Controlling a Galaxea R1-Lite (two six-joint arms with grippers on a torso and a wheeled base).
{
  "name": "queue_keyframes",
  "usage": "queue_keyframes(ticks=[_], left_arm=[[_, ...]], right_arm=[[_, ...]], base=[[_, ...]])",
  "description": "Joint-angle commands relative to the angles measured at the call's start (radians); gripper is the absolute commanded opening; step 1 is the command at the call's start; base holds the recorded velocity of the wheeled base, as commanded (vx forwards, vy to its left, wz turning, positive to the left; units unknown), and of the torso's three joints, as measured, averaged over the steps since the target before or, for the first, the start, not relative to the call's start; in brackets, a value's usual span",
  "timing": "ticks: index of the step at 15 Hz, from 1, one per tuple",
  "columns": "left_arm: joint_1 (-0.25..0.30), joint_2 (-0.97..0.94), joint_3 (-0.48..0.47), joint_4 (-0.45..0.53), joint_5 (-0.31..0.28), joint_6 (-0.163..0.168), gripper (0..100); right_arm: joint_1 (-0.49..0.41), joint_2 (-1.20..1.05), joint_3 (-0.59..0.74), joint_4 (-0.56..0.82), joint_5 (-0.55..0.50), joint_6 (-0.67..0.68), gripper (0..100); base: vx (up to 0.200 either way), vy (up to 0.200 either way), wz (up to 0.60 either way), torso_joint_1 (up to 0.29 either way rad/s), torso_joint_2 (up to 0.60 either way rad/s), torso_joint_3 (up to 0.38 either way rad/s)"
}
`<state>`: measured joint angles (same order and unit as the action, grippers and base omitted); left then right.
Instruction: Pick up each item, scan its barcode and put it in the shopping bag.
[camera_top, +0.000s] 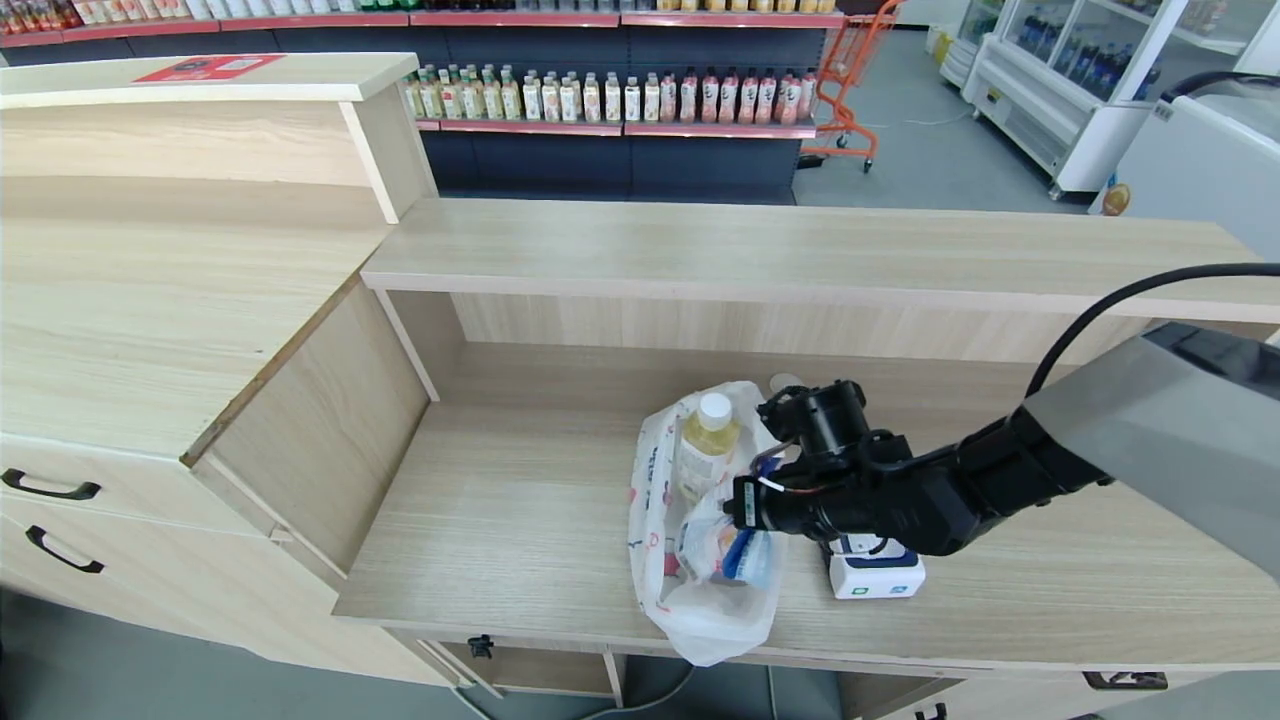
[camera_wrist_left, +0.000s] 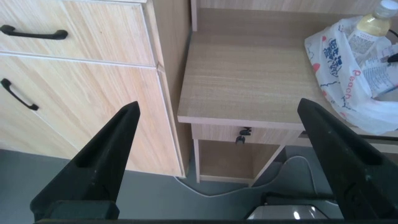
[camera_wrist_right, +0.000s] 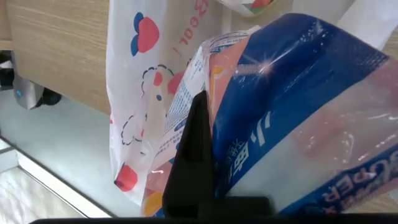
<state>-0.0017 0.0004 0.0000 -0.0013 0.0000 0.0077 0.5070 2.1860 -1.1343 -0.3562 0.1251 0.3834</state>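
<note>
Right hand (camera_top: 742, 530) sits low in the mouth of the shopping bag (camera_top: 655, 500), clamped on a blue-and-clear packet (camera_wrist_right: 298, 112). One dark finger (camera_wrist_right: 199, 155) presses flat against the packet's side; the other is hidden behind the wrapper. The packet is inside the bag.

The bag is white plastic with red and blue prints. It lies on the lower desk (camera_top: 520, 500), its bottom end drooping over the near edge. A bottle (camera_top: 708, 445) of pale yellow drink with a white cap stands in the bag's far end, just beside the right wrist.

A white and blue scanner (camera_top: 878, 578) rests on the desk under the right forearm, close to the bag.

Left hand (camera_wrist_left: 217, 111) hangs off the desk's left end, fingers wide apart, holding nothing, with the drawers (camera_wrist_left: 74, 74) nearby.

Drink shelves (camera_top: 610, 100) line the aisle behind.
</note>
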Motion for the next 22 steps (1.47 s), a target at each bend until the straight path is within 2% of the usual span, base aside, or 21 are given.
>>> queue_keyframes(ticks=[1, 2, 5, 7, 9, 11, 12, 15, 18, 20, 22], left_arm=[[0.0, 0.0, 0.0, 0.0, 0.0, 0.0, 100], [0.0, 0.001, 0.0, 0.0, 0.0, 0.0, 100], [0.0, 0.001, 0.0, 0.0, 0.0, 0.0, 100], [0.0, 0.001, 0.0, 0.0, 0.0, 0.0, 100], [0.0, 0.001, 0.0, 0.0, 0.0, 0.0, 100], [0.0, 0.001, 0.0, 0.0, 0.0, 0.0, 100], [0.0, 0.001, 0.0, 0.0, 0.0, 0.0, 100], [0.0, 0.001, 0.0, 0.0, 0.0, 0.0, 100], [0.0, 0.0, 0.0, 0.0, 0.0, 0.0, 100], [0.0, 0.001, 0.0, 0.0, 0.0, 0.0, 100], [0.0, 0.001, 0.0, 0.0, 0.0, 0.0, 100]], right_arm=[[0.013, 0.041, -0.018, -0.004, -0.001, -0.005, 0], [0.015, 0.054, -0.025, -0.004, -0.001, -0.014, 100], [0.021, 0.026, -0.029, -0.007, 0.001, -0.008, 100], [0.016, -0.089, -0.009, 0.002, 0.014, 0.026, 100], [-0.004, -0.259, 0.08, 0.003, 0.085, 0.037, 100], [-0.038, -0.384, 0.16, 0.005, 0.088, 0.008, 100], [-0.096, -0.492, 0.249, -0.004, 0.088, -0.074, 100], [-0.271, -0.716, 0.389, 0.002, 0.065, -0.299, 100], [-0.305, -0.985, 0.588, 0.002, -0.074, -0.339, 100], [-0.305, -1.243, 0.818, 0.003, -0.114, -0.347, 100], [-0.354, -1.473, 1.022, 0.005, -0.127, -0.362, 100]], base=[[0.0, 0.0, 0.0, 0.0, 0.0, 0.0], [0.0, 0.0, 0.0, 0.0, 0.0, 0.0], [0.0, 0.0, 0.0, 0.0, 0.0, 0.0], [0.0, 0.0, 0.0, 0.0, 0.0, 0.0], [0.0, 0.0, 0.0, 0.0, 0.0, 0.0], [0.0, 0.0, 0.0, 0.0, 0.0, 0.0], [0.0, 0.0, 0.0, 0.0, 0.0, 0.0], [0.0, 0.0, 0.0, 0.0, 0.0, 0.0], [0.0, 0.0, 0.0, 0.0, 0.0, 0.0], [0.0, 0.0, 0.0, 0.0, 0.0, 0.0], [0.0, 0.0, 0.0, 0.0, 0.0, 0.0]])
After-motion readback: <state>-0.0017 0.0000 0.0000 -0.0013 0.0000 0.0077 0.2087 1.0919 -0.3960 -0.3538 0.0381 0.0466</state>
